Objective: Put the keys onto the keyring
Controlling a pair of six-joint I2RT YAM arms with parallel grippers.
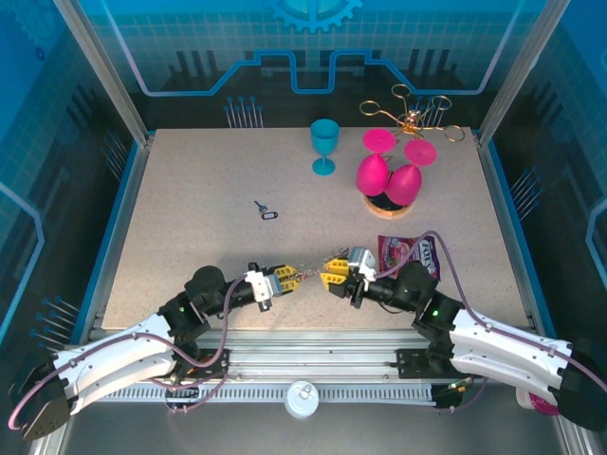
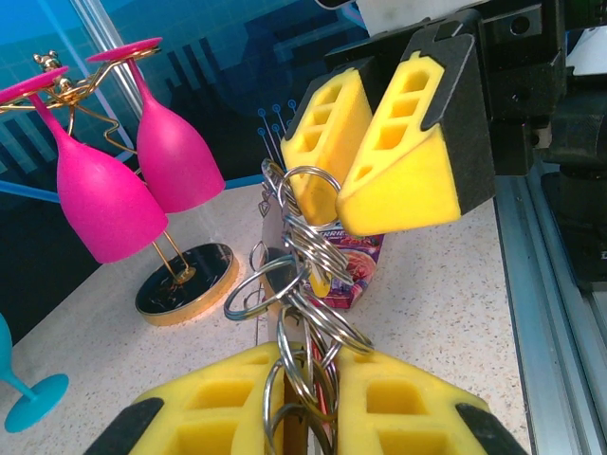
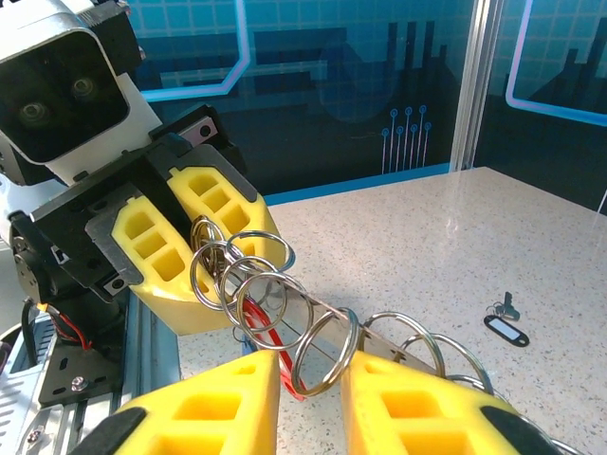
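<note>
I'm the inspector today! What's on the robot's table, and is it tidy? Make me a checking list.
Surface: speckled beige tabletop, no spills seen.
Job's things: chain of silver metal rings stretched between both grippers; small metal key with a dark tag lying alone on the table, not on the chain.
Clutter: teal plastic goblet upright; two pink goblets hanging upside down on a gold wire stand; purple snack packet beside the right arm.
Grippers: left gripper shut on the chain; right gripper closing on its other end.
Cables: purplish cable looping over the right arm, not snagged.
Surroundings: blue patterned walls around the table.
</note>
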